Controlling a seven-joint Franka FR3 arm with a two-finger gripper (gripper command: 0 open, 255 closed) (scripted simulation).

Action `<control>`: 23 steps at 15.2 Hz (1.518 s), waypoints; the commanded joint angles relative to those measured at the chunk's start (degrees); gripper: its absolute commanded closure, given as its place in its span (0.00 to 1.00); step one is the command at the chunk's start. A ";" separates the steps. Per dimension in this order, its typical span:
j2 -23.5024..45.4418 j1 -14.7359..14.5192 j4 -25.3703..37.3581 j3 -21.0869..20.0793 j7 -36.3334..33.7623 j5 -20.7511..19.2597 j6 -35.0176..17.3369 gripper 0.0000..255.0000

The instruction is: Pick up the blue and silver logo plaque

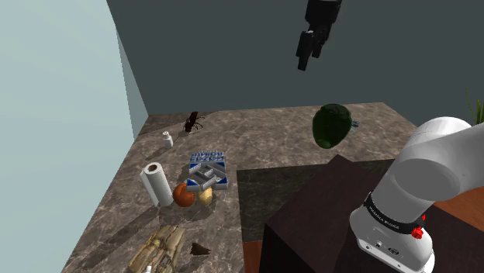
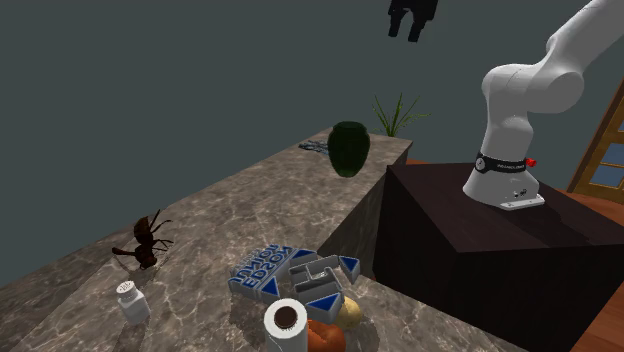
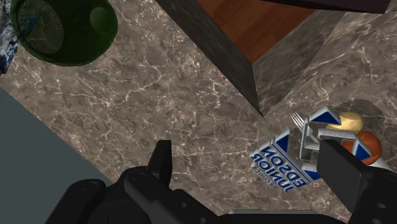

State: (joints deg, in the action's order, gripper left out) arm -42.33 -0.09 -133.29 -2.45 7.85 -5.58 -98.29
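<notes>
Gripper [image 1: 309,48]: high above the marble counter [image 1: 264,139], well apart from every object; in the wrist view its fingers are spread wide with nothing between them.

Plaque [image 1: 208,171]: lying flat on the counter toward the shoulder view's left, far below the gripper; blue triangles and blue lettering surround a silver centre; in the wrist view it lies on the counter beyond one fingertip, untouched.

Adjacent items: an orange ball [image 1: 183,195] and a yellowish lump [image 1: 205,195] sit at the plaque's near edge, touching it or just beside it; a paper roll [image 1: 157,184] stands upright just left of the ball.

Farther back: a white shaker [image 1: 167,139] near the left wall; a dark ant figure [image 1: 193,120] beyond it.

Green vase [image 1: 331,126]: at the counter's far right, well apart from the plaque.

Dark stand [image 1: 310,225]: near right, carrying the white arm [image 1: 419,186].
</notes>
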 commanded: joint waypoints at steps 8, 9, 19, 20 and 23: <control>8.75 -0.58 -3.38 -3.84 -8.22 3.77 -8.97 0.00; 10.26 -0.66 -3.59 -4.38 -9.34 4.26 -10.28 0.00; 28.27 -1.55 -1.81 -9.30 -20.10 7.84 -22.92 0.00; 30.31 -1.65 -1.24 -9.72 -21.14 8.03 -24.07 0.00; 36.58 -2.02 0.89 -10.81 -24.23 8.38 -27.32 0.00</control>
State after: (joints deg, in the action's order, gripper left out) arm -7.62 -1.98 -132.77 -12.94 -15.39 2.61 -124.38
